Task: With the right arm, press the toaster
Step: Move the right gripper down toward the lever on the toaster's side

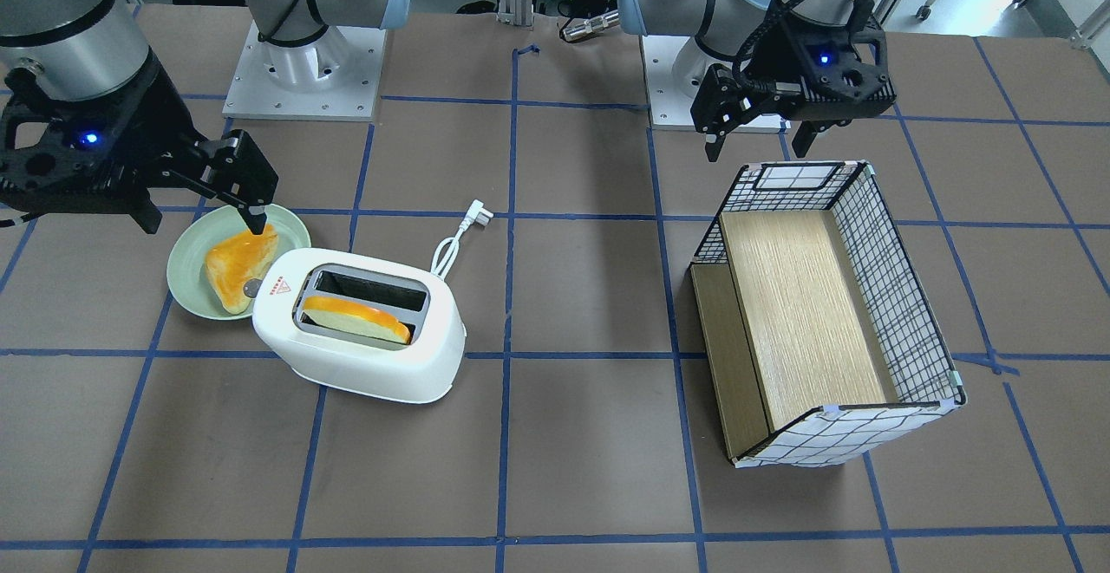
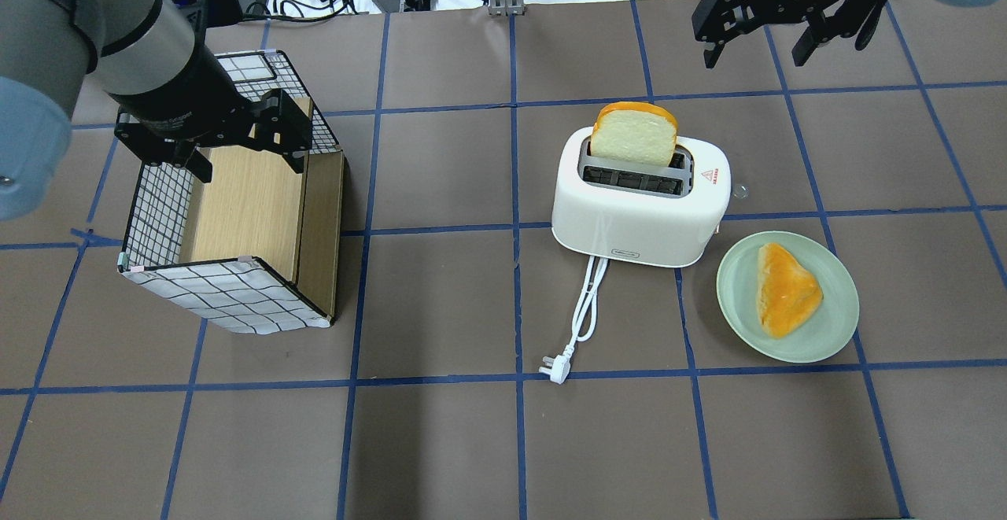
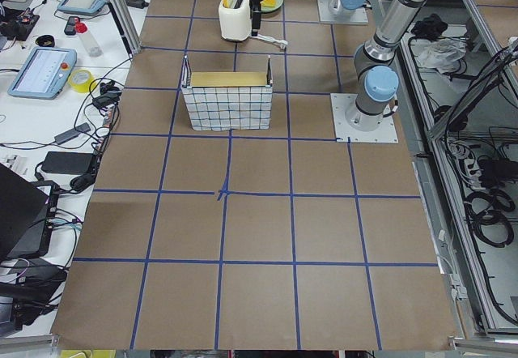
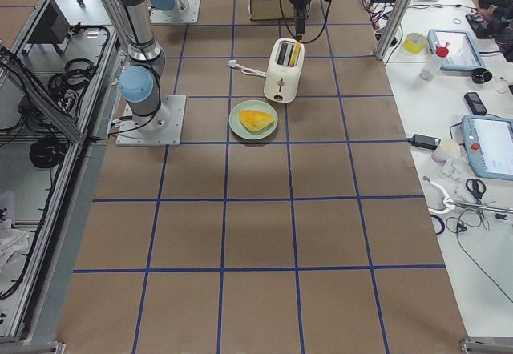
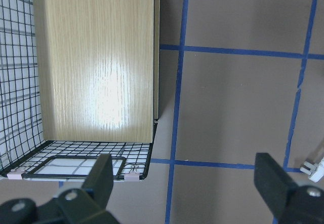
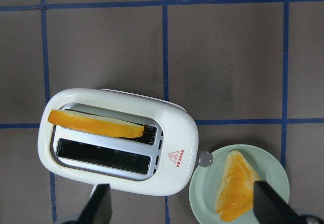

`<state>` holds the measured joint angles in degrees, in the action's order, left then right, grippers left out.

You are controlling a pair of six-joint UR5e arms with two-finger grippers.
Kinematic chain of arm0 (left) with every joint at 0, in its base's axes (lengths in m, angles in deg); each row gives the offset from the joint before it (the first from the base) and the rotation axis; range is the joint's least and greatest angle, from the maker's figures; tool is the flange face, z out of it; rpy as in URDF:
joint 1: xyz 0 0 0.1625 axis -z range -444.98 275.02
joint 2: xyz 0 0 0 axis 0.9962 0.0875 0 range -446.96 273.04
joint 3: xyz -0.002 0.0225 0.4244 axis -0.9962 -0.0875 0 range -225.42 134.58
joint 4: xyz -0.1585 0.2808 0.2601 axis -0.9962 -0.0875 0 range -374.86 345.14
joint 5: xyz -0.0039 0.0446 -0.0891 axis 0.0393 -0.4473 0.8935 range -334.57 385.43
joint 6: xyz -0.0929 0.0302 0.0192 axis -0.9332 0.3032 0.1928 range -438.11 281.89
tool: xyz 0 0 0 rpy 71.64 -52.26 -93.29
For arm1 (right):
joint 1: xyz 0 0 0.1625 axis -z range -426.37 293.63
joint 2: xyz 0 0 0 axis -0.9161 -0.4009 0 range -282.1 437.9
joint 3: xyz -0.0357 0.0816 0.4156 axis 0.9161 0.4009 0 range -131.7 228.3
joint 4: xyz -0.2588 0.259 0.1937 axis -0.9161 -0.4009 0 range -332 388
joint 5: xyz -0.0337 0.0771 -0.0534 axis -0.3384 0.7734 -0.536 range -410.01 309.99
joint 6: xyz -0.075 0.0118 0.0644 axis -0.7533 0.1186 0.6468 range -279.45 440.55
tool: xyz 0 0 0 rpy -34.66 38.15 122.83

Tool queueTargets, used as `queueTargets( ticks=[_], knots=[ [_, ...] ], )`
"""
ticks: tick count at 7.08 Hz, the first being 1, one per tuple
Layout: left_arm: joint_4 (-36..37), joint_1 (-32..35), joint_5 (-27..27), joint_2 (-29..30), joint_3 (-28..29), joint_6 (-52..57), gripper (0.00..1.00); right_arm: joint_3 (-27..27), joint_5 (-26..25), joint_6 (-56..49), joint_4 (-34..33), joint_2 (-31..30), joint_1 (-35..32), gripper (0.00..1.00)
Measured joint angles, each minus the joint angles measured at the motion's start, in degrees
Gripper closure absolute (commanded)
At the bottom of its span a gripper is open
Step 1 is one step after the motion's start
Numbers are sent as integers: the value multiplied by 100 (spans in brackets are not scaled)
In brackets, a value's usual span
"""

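The white two-slot toaster (image 1: 364,343) (image 2: 637,225) (image 6: 119,102) stands on the table with an orange-crusted bread slice (image 2: 633,133) upright in one slot. Its small grey knob (image 6: 205,158) sticks out from the end that faces the plate. My right gripper (image 1: 204,226) (image 2: 755,56) (image 6: 181,193) is open and empty, high above the toaster's knob end and the plate, touching nothing. My left gripper (image 1: 757,153) (image 2: 252,167) is open and empty above the wire basket (image 1: 902,287).
A green plate (image 2: 787,347) with another bread slice (image 2: 787,288) sits beside the toaster's knob end. The toaster's white cord and plug (image 2: 555,368) lie on the table towards the robot. The wire basket (image 2: 212,292) with its wooden insert lies on the left arm's side.
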<state>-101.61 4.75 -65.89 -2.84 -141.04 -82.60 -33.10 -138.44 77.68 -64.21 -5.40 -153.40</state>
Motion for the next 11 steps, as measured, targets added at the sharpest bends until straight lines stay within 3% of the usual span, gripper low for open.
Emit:
queueTargets(
  ticks=[4, 8, 11],
  knots=[
    [0, 0, 0, 2, 0, 0, 0, -120, 162, -1463, 14, 14, 645, 57],
    [0, 0, 0, 2, 0, 0, 0, -731, 1297, -2198, 16, 19, 1328, 87],
    [0, 0, 0, 2, 0, 0, 0, -1129, 1686, -2264, 44, 93, 1559, 91]
  ],
)
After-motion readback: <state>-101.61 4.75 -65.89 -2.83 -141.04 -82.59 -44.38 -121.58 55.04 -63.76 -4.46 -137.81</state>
